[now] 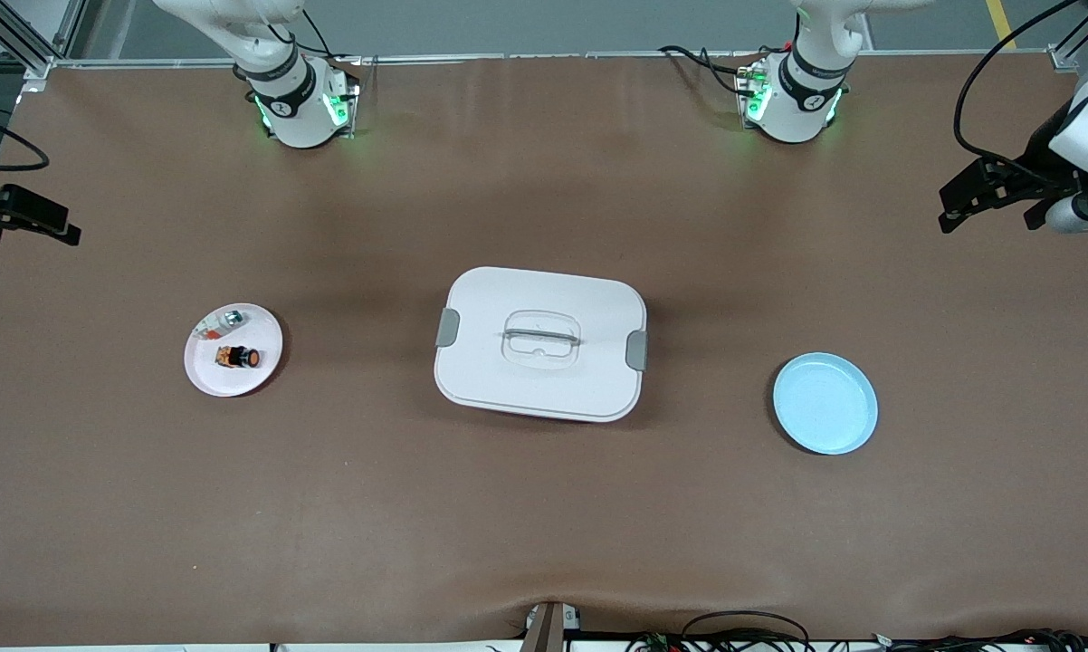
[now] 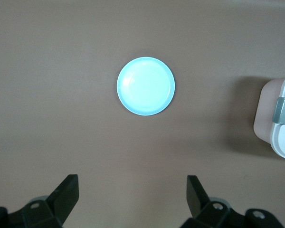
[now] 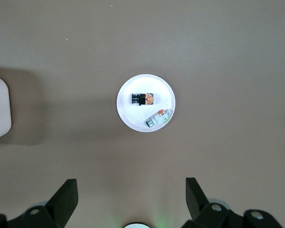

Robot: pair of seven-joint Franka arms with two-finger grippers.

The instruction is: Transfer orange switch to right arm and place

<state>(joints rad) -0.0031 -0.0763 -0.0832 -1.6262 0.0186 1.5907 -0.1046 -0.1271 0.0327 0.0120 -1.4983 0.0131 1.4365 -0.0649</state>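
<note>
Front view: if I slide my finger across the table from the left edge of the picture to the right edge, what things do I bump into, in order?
White plate holding the orange switch → white lidded box → light blue plate.

Matt brown table covering [image 1: 544,525], smooth

A high camera across the table faces my two bases and takes in the whole brown table [image 1: 544,525]. My left wrist camera looks straight down from high up, past my left gripper [image 2: 133,199], onto the blue plate [image 2: 146,86] below it. My right wrist camera looks down likewise, past my right gripper [image 3: 132,198], onto the white plate [image 3: 133,118]. Both wrist views catch an edge of the white box [image 1: 540,342], which the front view shares.
</note>
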